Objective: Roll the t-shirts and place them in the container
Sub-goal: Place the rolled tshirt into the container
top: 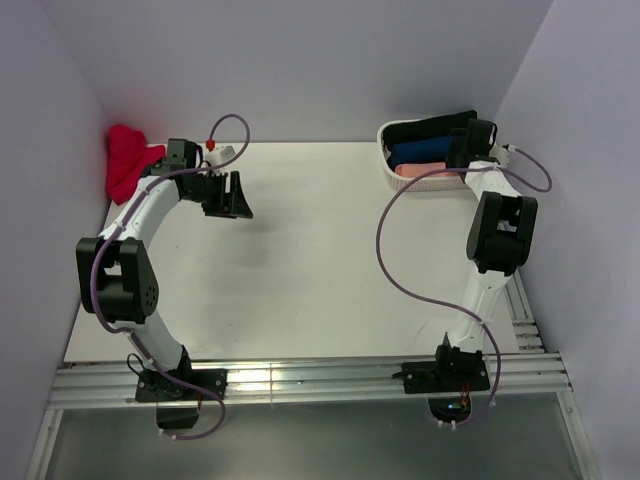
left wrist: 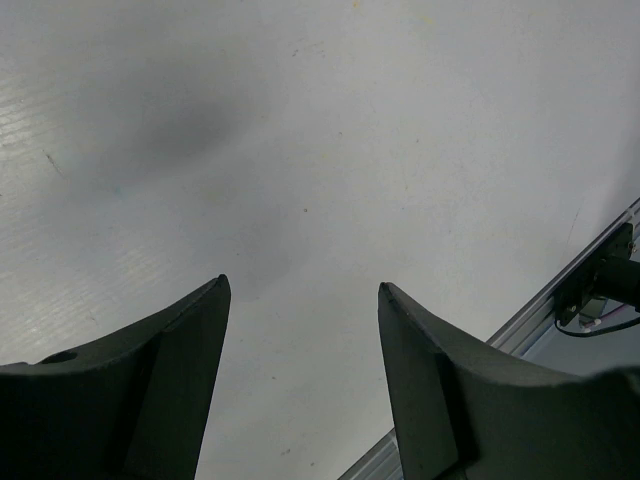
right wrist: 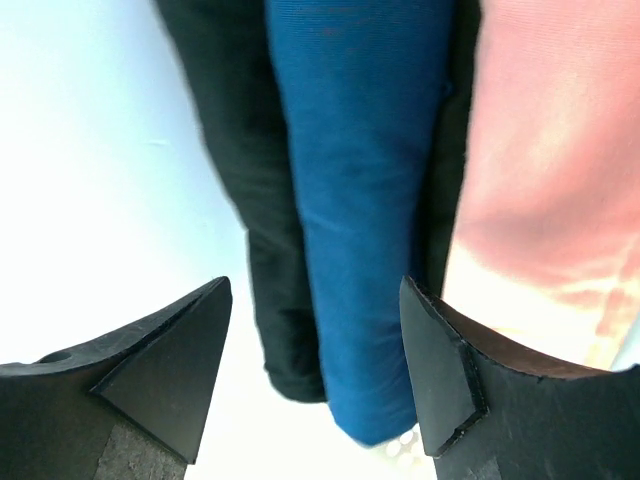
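T-shirts (right wrist: pixel 360 200) lie under the parted right end effector (right wrist: pixel 315 283).

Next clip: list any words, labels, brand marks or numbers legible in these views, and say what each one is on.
No readable text in any view.
Rolled black t-shirt, rolled blue t-shirt and rolled pink t-shirt in the white perforated plastic basket: plain cloth, no print showing.
Crumpled red cloth at the far left corner: no mark visible.
Left robot arm and right robot arm: any marking is too small to tell.
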You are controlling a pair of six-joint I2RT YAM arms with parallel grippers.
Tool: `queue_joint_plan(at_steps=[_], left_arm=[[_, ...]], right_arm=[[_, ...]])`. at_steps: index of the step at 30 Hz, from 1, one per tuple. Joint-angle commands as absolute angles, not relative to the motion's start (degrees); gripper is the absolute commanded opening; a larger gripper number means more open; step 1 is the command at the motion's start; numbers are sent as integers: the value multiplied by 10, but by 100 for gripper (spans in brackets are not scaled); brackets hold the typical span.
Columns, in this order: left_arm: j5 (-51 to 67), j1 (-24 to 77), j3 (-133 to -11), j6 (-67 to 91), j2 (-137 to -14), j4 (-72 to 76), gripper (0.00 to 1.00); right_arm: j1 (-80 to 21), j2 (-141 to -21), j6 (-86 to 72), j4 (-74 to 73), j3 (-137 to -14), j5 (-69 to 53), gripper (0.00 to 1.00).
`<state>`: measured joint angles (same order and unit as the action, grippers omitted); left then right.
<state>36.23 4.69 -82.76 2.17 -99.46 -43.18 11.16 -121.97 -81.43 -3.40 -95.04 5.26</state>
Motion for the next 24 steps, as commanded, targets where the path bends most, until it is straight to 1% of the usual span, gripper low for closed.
queue_joint_plan(at_steps=[1, 6, 9, 10, 12, 13, 15, 16, 17, 18, 19, 20, 21, 23, 24], left_arm=[[378, 50, -856, 22, -972, -430, 66], [375, 49, -861, 18, -958, -433, 66], [376, 49, -860, 17, -944, -434, 66], [375, 49, -854, 16, -935, -433, 66], [372, 49, -847, 20, -927, -423, 66], [372, 49, -843, 23, -920, -420, 67], [372, 49, -835, 27, -914, -413, 66], [367, 49, -832, 29, -908, -410, 67], [363, 49, -829, 29, -905, -408, 66], [359, 49, -825, 30, -901, -403, 66], [346, 49, -823, 30, -894, -399, 67], [341, 49, -820, 31, -890, -394, 67], [333, 49, -816, 33, -884, -387, 66], [327, 49, -813, 36, -880, -380, 67], [323, 49, -812, 37, -878, -379, 67]], right_arm=[[116, -1157, -807, -47, -930, 44, 75], [116, -1092, -801, -17, -845, 24, 75], [109, -1027, -775, -2, -776, 22, 76], [100, -987, -764, -2, -740, 27, 77], [86, -943, -728, 19, -701, 38, 78], [77, -900, -716, 19, -680, 51, 79], [44, -852, -684, 27, -615, 65, 80], [31, -801, -673, 32, -592, 76, 82], [15, -775, -663, 37, -545, 104, 86], [-28, -749, -640, 42, -522, 117, 92], [-47, -702, -630, 40, -504, 132, 98], [-70, -680, -608, 40, -471, 171, 100], [-124, -646, -595, 40, -444, 188, 100], [-183, -624, -572, 21, -431, 239, 100], [-237, -615, -568, 5, -426, 256, 100]])
